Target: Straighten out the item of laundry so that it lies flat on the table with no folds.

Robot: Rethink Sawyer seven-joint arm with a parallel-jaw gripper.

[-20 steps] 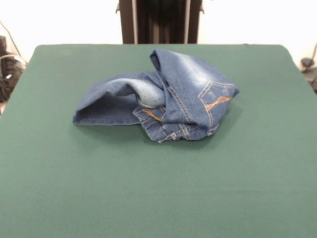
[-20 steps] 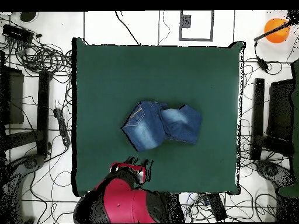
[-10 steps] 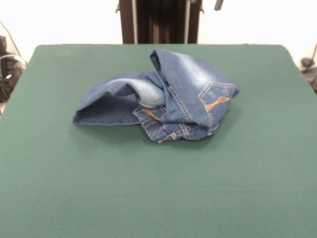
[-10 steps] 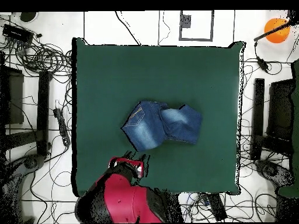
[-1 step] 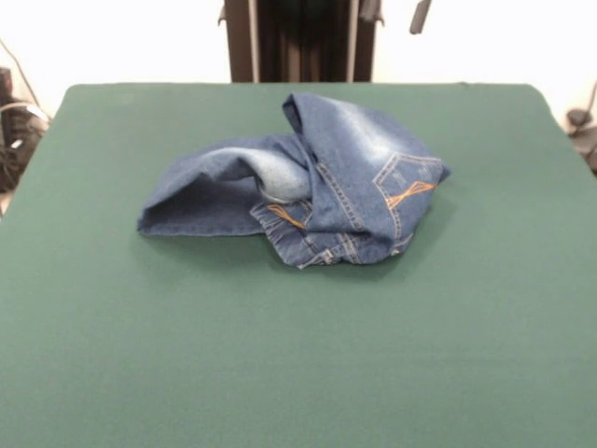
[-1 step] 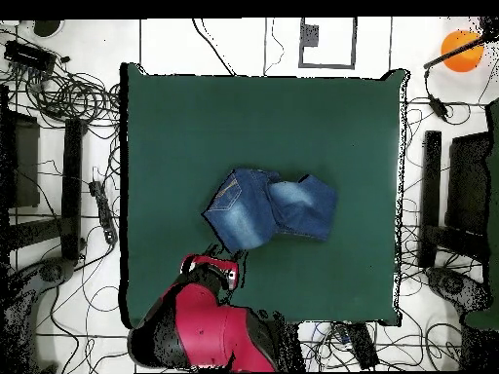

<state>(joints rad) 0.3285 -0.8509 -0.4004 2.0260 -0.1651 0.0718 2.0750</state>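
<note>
The item of laundry (image 5: 308,182), blue denim jeans with orange stitching, lies bunched and folded over itself near the middle of the green table (image 5: 298,355). One leg opening points left and a stitched back pocket faces up on the right. Only the tips of my gripper (image 5: 395,11) show at the top edge, apart from each other, open and empty, just behind and above the jeans. From above, the jeans (image 6: 271,208) lie mid-table (image 6: 175,117), and my gripper (image 6: 220,265) on the red and black arm hovers just below their lower left corner, not touching them.
Tangled cables (image 6: 68,93) and black stands (image 6: 432,195) surround the table on the floor. An orange ball (image 6: 460,49) sits off the table's top right corner. Green cloth lies bare all round the jeans.
The gripper tips have come further down into the front view's top edge. From above, the arm has shifted slightly toward the jeans. The jeans have not moved.
</note>
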